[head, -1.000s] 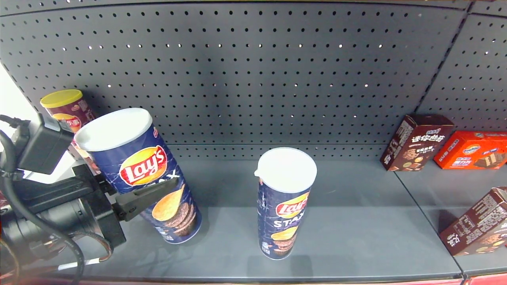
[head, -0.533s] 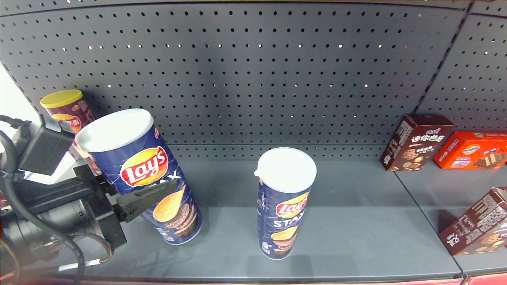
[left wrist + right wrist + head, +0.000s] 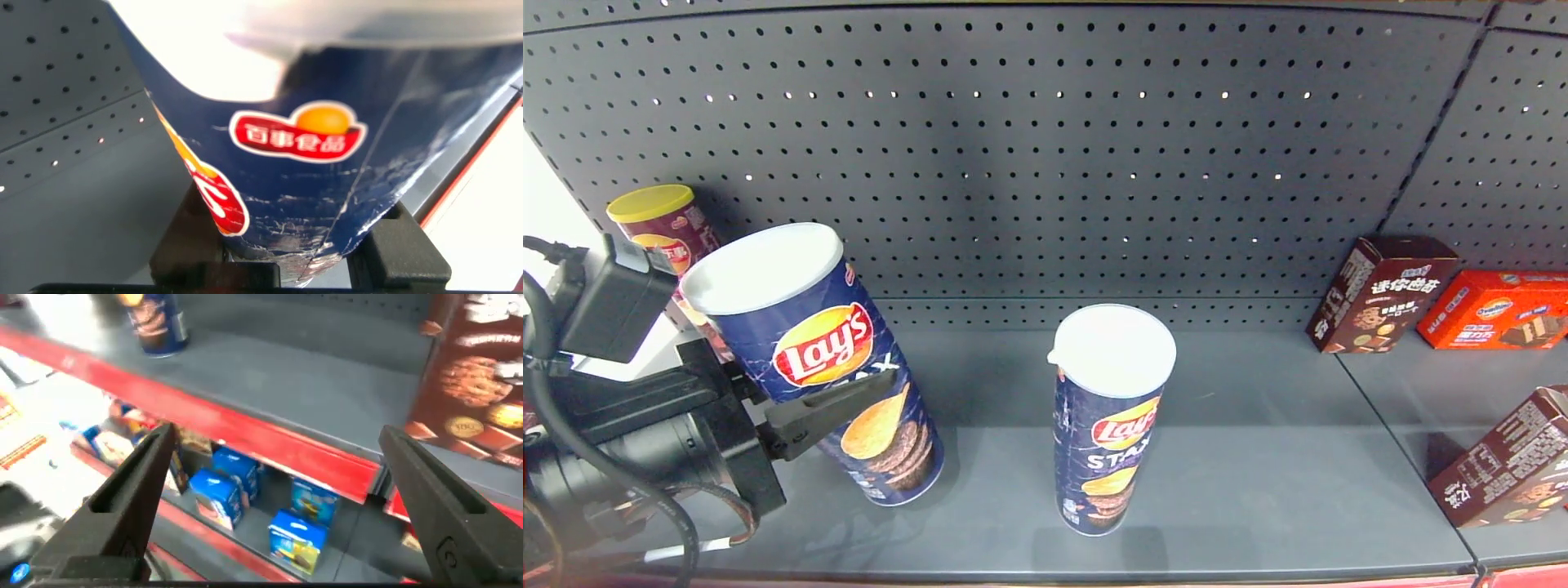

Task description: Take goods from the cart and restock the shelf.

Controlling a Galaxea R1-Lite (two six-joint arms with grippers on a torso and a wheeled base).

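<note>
Head view, left of frame: left gripper (image 3: 849, 385) clamped across the middle of a blue chip can (image 3: 805, 351) with a white lid; one dark finger (image 3: 829, 406) lies along the can's front, the other is hidden behind it. The can is tilted, lid toward the upper left and base toward the lower centre, low over the shelf deck (image 3: 1258, 482); cannot tell whether the base touches. Left wrist view: the same blue chip can (image 3: 327, 163) sits between the two black pads of the left gripper (image 3: 294, 265), jaws closed against its sides.

Centre of frame: second blue can (image 3: 1111, 425), upright on the deck, white lid on, well apart from the held one. Far left, behind the held can and against the pegboard back (image 3: 1045, 147): a maroon can (image 3: 666, 229) with a yellow lid, upright.

Right edge of frame: dark brown box (image 3: 1380, 294) standing at a slant near the back; orange box (image 3: 1494, 310) just beside it, further right; another brown box (image 3: 1511, 457) lower down, leaning.

Right wrist view: right gripper (image 3: 286, 506) spread wide, nothing between its fingers; it hangs in front of the red shelf edge (image 3: 245, 429); blue cartons (image 3: 237, 486) on the level below; a brown carton (image 3: 482, 376) at upper right.
</note>
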